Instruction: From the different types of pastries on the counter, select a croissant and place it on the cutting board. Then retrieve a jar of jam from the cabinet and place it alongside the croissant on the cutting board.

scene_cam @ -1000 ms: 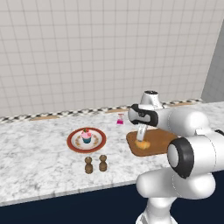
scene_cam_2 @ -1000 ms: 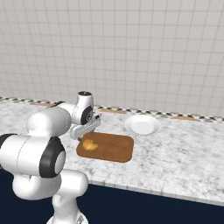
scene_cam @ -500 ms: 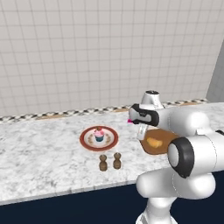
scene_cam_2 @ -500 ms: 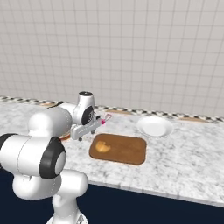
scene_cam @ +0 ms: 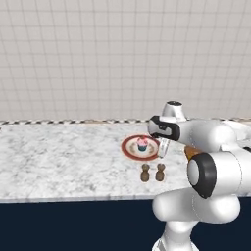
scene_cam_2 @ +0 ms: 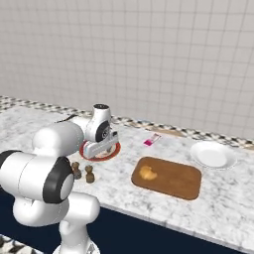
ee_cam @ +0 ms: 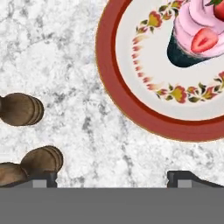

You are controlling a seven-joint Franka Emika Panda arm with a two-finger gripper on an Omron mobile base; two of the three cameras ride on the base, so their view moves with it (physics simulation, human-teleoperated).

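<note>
The croissant (scene_cam_2: 147, 173) lies on the left part of the brown cutting board (scene_cam_2: 173, 179), free of the gripper. A sliver of the cutting board (scene_cam: 190, 152) shows behind the arm. My gripper (scene_cam_2: 100, 148) hangs open over the counter (scene_cam_2: 124, 198) at the near edge of the red-rimmed plate (ee_cam: 127, 109), well left of the board. Its fingertips (ee_cam: 43, 178) stand wide apart with nothing between them. The pink-frosted cupcake (ee_cam: 194, 39) sits on that plate (scene_cam: 130, 147), beside the gripper (scene_cam: 162, 148). The jar of jam and the cabinet are out of view.
Two brown shakers (scene_cam_2: 83, 172) stand near the counter's front edge, close to the gripper (ee_cam: 111, 179), where the shakers (ee_cam: 22, 108) appear at left. A small pink bottle (scene_cam_2: 152, 141) lies behind the board. A white plate (scene_cam_2: 213, 155) rests at the far right.
The whole scene has slid to the right in both base views, so the base has driven left. The open gripper went with it, from over the board to the red-rimmed plate.
</note>
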